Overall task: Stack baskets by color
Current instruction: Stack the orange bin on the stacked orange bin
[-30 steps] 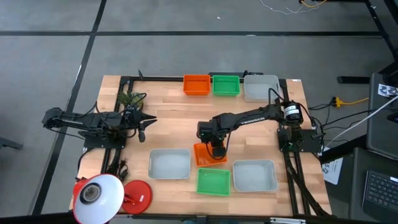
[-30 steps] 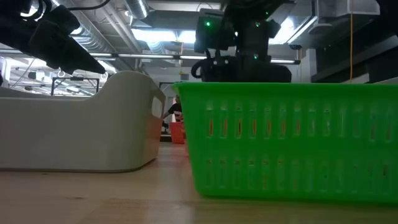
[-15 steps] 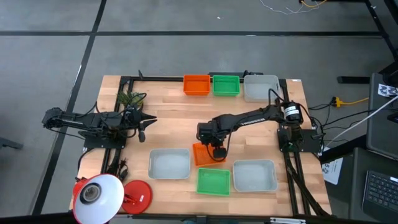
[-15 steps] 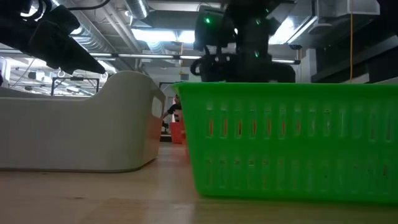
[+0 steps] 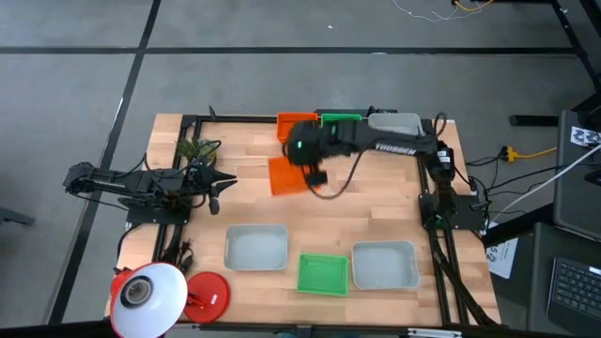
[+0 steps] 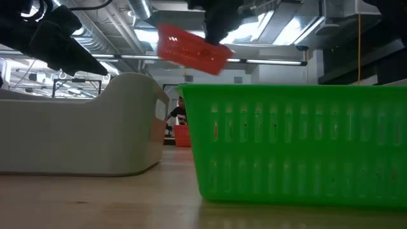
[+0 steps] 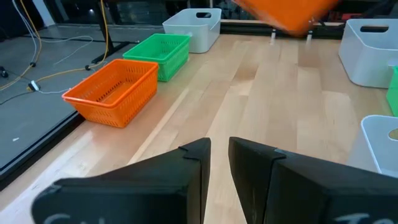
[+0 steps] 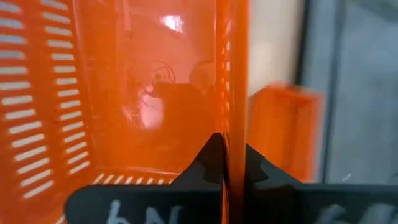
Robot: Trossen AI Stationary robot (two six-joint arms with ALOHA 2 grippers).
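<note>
Orange basket [image 5: 285,175], rim pinched in closed right gripper [image 5: 311,176], travelling toward far-edge orange basket [image 5: 296,120]; needing level, square alignment before nesting.

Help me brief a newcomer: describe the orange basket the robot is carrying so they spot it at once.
Start at the row of baskets along the table's far edge. Just in front of it, the right pincer holds an orange basket by its wall, tilted in the air. The other orange basket sits flat on the table.

Round red-and-white lamp [image 5: 155,293] at lower left of the high view, wooden table [image 5: 254,202], grey floor [image 5: 75,103] around it, yellow cable [image 5: 526,150] at right
</note>
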